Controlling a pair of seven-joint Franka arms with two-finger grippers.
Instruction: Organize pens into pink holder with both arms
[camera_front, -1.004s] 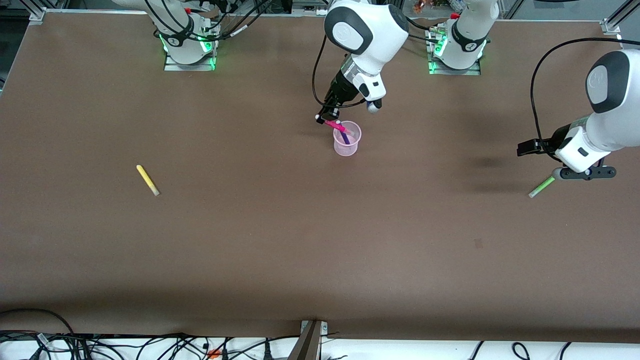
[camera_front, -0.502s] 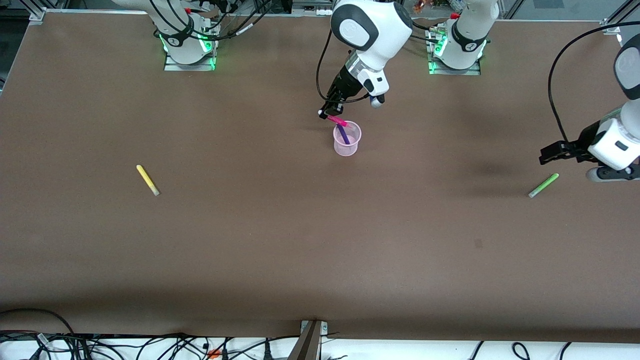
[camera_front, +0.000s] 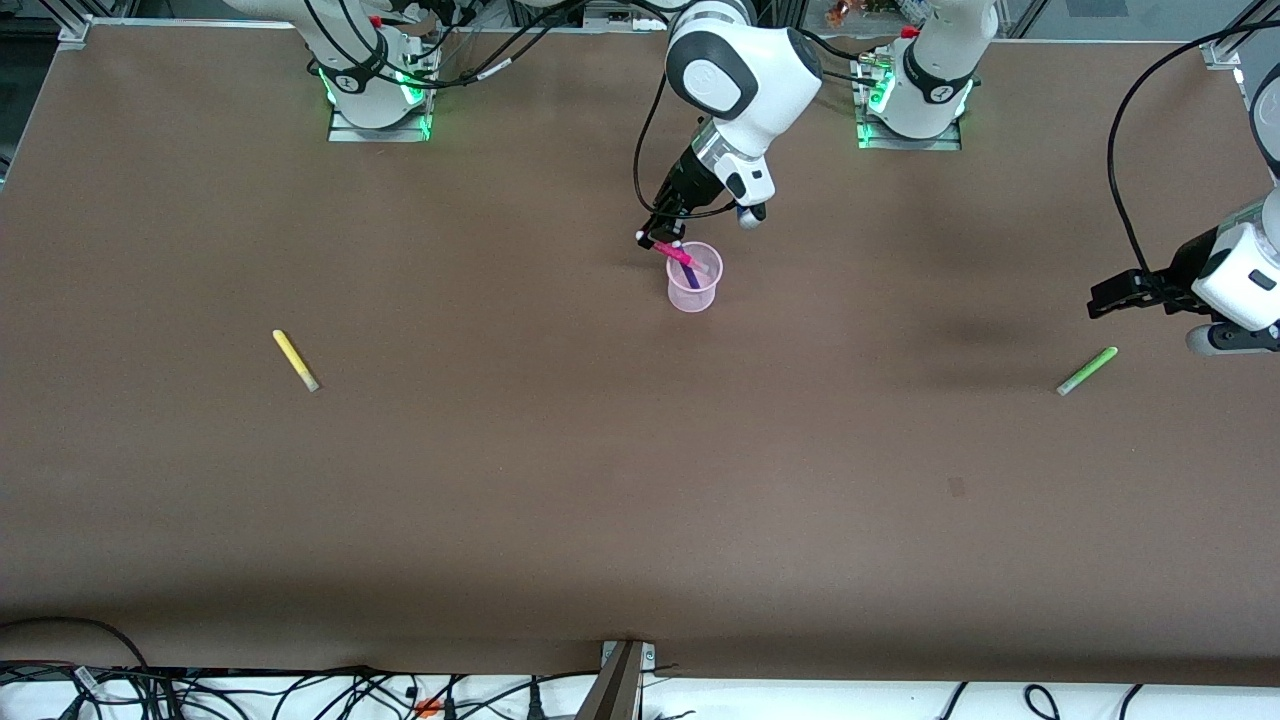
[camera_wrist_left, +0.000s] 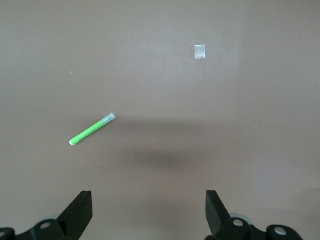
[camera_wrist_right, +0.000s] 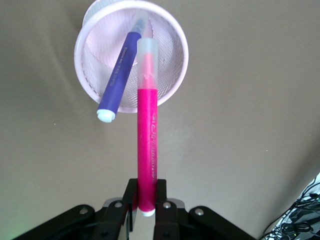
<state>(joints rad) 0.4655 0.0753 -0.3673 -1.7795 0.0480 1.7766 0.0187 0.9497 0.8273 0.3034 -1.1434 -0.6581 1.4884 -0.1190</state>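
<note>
While the yellow pen (camera_front: 295, 360) and green pen (camera_front: 1086, 371) lie toward opposite table ends, the left gripper (camera_wrist_left: 149, 212) hangs wide open, empty. Mid-table, the front and right wrist views show the right gripper (camera_wrist_right: 145, 206) pinching the pink pen (camera_wrist_right: 147, 145), its tip over the holder (camera_wrist_right: 170, 90) containing the purple pen (camera_wrist_right: 120, 80).

brown table (camera_front: 560, 480), small pale tape patch (camera_wrist_left: 200, 52), tangled cables (camera_front: 300, 690) along edge

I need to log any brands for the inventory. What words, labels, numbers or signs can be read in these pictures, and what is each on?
No text can be read.
The magenta pen, held in the right gripper over the pink holder, has print along its barrel, too blurred to read.
The purple pen in the holder has print too, also unreadable.
The green pen, below the open left gripper, and the yellow pen show no print.
</note>
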